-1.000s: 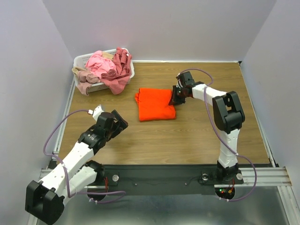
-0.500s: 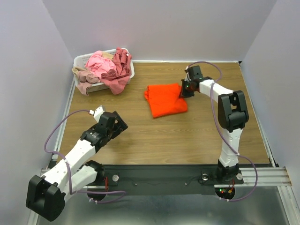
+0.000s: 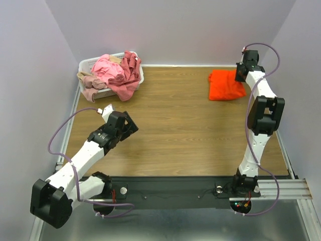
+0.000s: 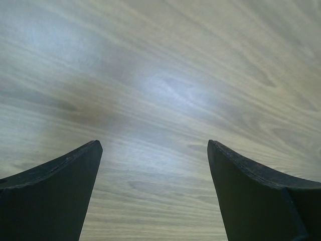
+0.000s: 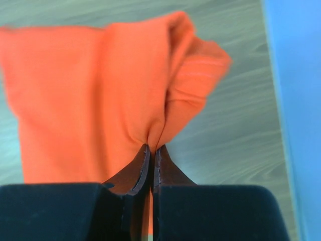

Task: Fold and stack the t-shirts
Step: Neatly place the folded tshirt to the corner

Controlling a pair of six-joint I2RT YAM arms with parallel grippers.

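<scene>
One shirt has made a long trip in the last second: the orange t-shirt, which lay folded near the middle of the table, now sits close to the far right corner, hauled there across the wood by the right gripper. The wrist view shows that claw clamped hard on a pinch of the shirt's edge, jaws pressed together with orange cloth puckering out of them. The bundle looks rumpled from the drag, though whether the fold underneath has held I cannot tell. Toward the near left edge, the left gripper has barely shifted and hangs just above bare wood, its dark fingers spread wide with nothing between them. In the far left corner the white basket holds the rest: a pink t-shirt, a maroon t-shirt and a beige t-shirt spilling over the rim. My read is that shirt one is folded and being parked as the base of the stack in that far right corner, with three to go. Letting go cleanly is what comes next, and the pile may want smoothing.
</scene>
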